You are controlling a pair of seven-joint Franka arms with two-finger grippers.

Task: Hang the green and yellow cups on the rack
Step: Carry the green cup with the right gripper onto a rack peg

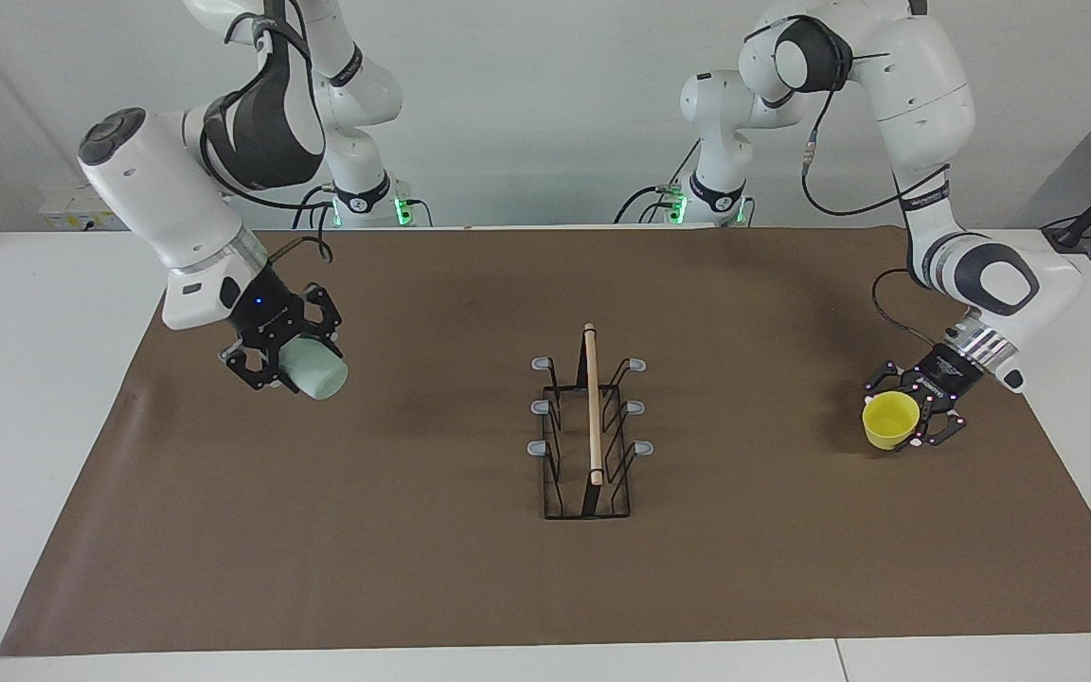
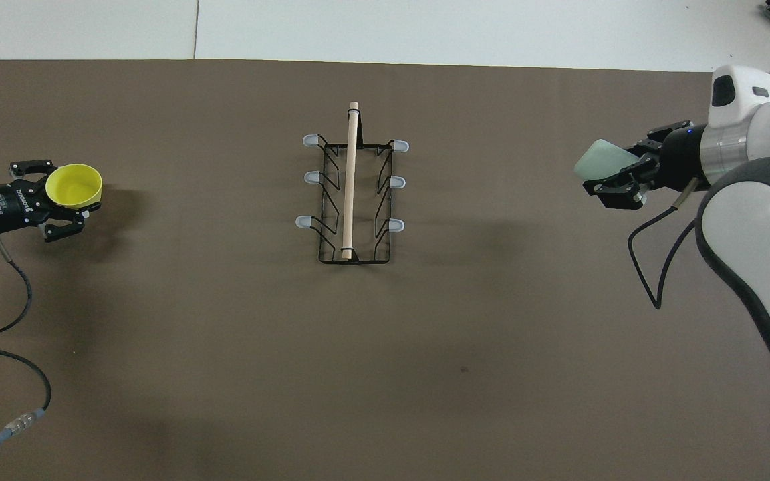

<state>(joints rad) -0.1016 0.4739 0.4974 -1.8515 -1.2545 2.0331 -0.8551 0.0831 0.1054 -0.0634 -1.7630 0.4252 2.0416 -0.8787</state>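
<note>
Brown matting (image 1: 470, 568) covers the white table (image 1: 25, 398) beneath both arms. At about three o'clock in the facing view, the left gripper (image 1: 915, 417) is clamped on the yellow cup (image 1: 890, 420), its mouth open upward, low over the mat toward the left arm's end; at about nine o'clock the right gripper (image 1: 285, 360) is clamped on the green cup (image 1: 315, 371), tipped on its side in the air over the mat toward the right arm's end. Between them at the mat's centre stands the rack (image 1: 591, 426), prongs bare, well apart from both cups.
</note>
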